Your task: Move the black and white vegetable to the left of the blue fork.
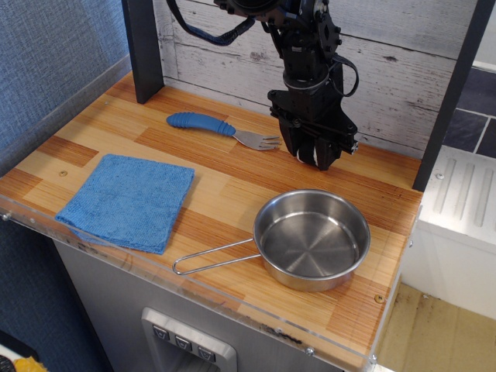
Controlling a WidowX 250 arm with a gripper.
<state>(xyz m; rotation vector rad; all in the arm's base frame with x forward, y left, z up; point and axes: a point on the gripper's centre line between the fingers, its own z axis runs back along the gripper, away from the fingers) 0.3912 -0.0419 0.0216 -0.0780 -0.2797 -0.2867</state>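
The blue fork [200, 123] lies at the back of the wooden counter, its blue handle to the left and its grey tines pointing right. The black and white vegetable [309, 149] sits just right of the tines. Only its black side and white edges show between the black fingers. My gripper [312, 155] has come down over it from above, and its fingers are closed around its sides. Whether the vegetable rests on the counter or hangs just above it, I cannot tell.
A steel pan [263, 213] with a wire handle stands in front of the gripper. A folded blue cloth [128, 200] lies at the front left. A black post [142, 50] stands at the back left, with a plank wall behind and the counter's edge to the right.
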